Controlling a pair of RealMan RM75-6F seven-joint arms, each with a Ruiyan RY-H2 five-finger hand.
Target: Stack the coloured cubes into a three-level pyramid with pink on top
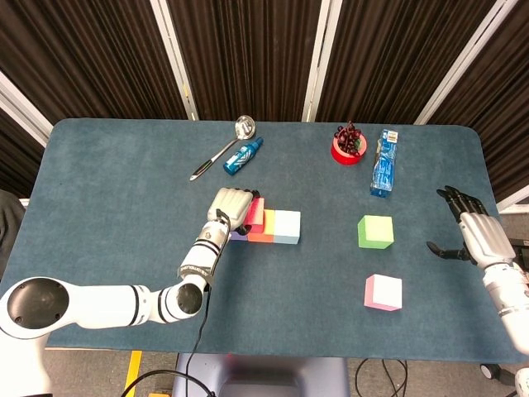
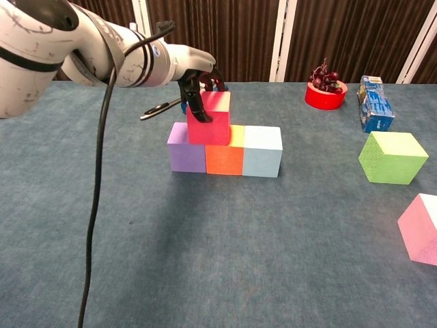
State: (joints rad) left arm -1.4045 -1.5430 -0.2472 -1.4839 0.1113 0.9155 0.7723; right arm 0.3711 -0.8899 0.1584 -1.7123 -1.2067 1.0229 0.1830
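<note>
A purple cube (image 2: 186,152), an orange cube (image 2: 224,158) and a light blue cube (image 2: 263,154) stand side by side in a row at mid-table. On top, over the seam between purple and orange, sits a red cube (image 2: 215,119). My left hand (image 2: 194,92) grips it, with dark fingertips on its front face and its rear. The head view shows the left hand (image 1: 230,207) covering part of the red cube (image 1: 254,211). A green cube (image 1: 375,231) and a pink cube (image 1: 383,292) lie apart to the right. My right hand (image 1: 475,233) hovers open near the right edge.
Toward the back of the table lie a metal ladle (image 1: 221,150), a small blue bottle (image 1: 242,156), a red bowl of dark berries (image 1: 349,147) and a blue packet (image 1: 384,162). The left arm's cable (image 2: 95,205) hangs across the front left.
</note>
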